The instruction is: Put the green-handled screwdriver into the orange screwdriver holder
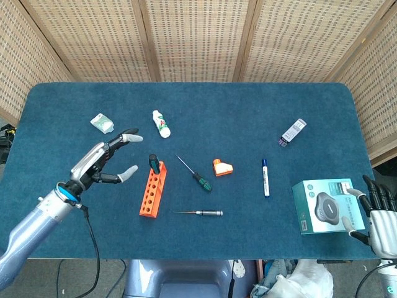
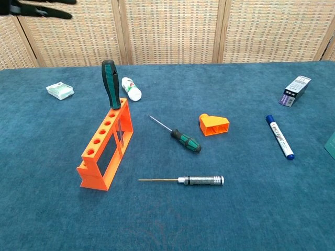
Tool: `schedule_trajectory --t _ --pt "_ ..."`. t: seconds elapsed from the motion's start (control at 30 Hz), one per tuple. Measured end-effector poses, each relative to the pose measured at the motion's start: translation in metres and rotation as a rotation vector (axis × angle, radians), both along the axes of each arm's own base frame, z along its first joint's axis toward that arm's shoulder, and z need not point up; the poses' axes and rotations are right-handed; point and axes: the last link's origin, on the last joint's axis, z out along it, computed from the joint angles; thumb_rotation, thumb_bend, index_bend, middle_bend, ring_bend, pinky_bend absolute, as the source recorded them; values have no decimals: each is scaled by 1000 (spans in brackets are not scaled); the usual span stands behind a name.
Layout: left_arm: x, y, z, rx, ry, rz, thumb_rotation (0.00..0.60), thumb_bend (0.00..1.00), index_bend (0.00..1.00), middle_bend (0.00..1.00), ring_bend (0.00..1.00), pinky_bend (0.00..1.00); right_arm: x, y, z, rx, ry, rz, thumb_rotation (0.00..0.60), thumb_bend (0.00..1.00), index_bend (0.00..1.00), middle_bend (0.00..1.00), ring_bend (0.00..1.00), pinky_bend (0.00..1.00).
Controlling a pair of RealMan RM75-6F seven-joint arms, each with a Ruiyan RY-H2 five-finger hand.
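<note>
A green-handled screwdriver (image 2: 110, 83) stands upright in the second hole from the far end of the orange screwdriver holder (image 2: 103, 151); from the head camera the screwdriver (image 1: 152, 163) shows at the holder's (image 1: 152, 191) far end. My left hand (image 1: 102, 162) hovers to the left of the holder, fingers spread, holding nothing; only its dark fingertips (image 2: 49, 10) show at the top left of the chest view. A second, smaller green-handled screwdriver (image 2: 178, 135) lies flat on the cloth right of the holder. My right hand (image 1: 377, 211) rests open at the table's right front corner.
A silver-handled screwdriver (image 2: 186, 180) lies in front of the holder. An orange block (image 2: 213, 124), a blue marker (image 2: 279, 136), a dark small box (image 2: 295, 90), a white bottle (image 2: 131, 89) and a pale packet (image 2: 59, 90) lie around. A teal box (image 1: 326, 205) sits beside my right hand.
</note>
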Motion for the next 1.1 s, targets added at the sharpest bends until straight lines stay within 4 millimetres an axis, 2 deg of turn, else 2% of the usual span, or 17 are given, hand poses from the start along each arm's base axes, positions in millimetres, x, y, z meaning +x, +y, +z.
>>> schedule_trajectory --t 0.3,0.67,0.93,1.1 --pt "-50 -43 0 130 181 -25 600 377 227 14 0 0 1 0 -3 7 19 0 600 268 227 0 0 0" --pt "-88 -69 -9 357 523 -67 600 311 200 0 0 0 2 1 -1 -4 23 4 600 268 227 0 0 0" --pt "-123 -89 -24 544 805 -31 600 301 191 0 0 0 2 2 2 -17 23 2 600 268 227 0 0 0" --pt "-138 -96 -29 636 941 -25 600 298 181 0 0 0 3 1 3 -23 17 3 600 268 227 0 0 0"
